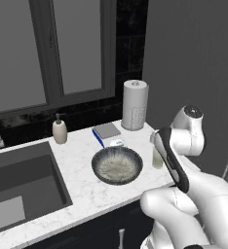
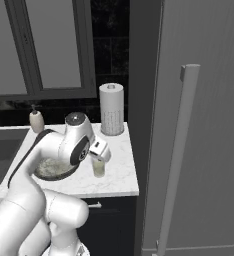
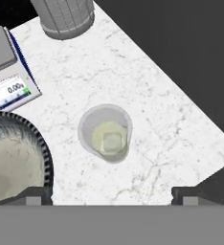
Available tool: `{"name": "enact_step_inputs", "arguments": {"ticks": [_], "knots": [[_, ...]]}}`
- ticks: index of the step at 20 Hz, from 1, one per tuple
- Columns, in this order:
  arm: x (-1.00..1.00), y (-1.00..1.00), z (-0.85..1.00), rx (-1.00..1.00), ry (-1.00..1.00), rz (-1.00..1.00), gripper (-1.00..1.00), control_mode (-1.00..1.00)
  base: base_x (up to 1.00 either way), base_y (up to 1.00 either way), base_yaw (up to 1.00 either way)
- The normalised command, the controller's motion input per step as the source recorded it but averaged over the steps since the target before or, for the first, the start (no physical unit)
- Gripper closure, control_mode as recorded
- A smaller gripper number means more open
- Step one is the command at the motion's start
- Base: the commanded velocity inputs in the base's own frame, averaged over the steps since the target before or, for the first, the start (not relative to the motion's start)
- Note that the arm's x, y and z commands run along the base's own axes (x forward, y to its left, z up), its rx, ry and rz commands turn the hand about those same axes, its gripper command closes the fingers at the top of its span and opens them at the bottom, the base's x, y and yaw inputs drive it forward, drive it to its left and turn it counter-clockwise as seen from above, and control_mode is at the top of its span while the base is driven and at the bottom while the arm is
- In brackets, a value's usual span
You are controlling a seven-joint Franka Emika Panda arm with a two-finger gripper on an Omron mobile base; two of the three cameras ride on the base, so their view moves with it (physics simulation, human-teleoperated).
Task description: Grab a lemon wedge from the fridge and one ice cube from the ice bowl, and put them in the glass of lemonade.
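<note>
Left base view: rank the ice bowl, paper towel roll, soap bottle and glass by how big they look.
1. ice bowl
2. paper towel roll
3. soap bottle
4. glass, partly hidden by the arm, so its rank against the bottle is unsure.

Glass of lemonade (image 3: 106,134) right of ice bowl (image 3: 13,160).

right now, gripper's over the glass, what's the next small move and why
Probably lift straight up and clear. The gripper hangs open above the glass of lemonade, holding nothing, and a pale cube-like shape sits inside the glass. Whether a wedge is in there too I cannot tell.
</note>
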Motion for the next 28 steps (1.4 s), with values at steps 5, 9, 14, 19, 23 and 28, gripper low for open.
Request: {"name": "enact_step_inputs", "arguments": {"ticks": [5, 9, 14, 19, 23, 28], "knots": [[-0.58, 0.18, 0.30, 0.00, 0.00, 0.10, -1.00, -1.00, 0.00, 0.00, 0.00], [-0.41, 0.84, 0.89, -0.14, 0.02, 0.21, -1.00, -1.00, 0.00, 0.00, 0.00], [-0.87, 0.28, 0.54, -0.02, -0.17, 0.13, -1.00, -1.00, 0.00, 0.00, 0.00], [-0.87, 0.14, 0.29, 0.01, -0.29, -0.01, -1.00, -1.00, 0.00, 0.00, 0.00], [0.00, 0.00, 0.00, 0.00, 0.00, 0.00, -1.00, -1.00, 0.00, 0.00, 0.00], [-0.08, -0.01, 0.00, 0.00, 0.00, 0.00, -1.00, 1.00, -0.18, 0.00, 0.00]]}}
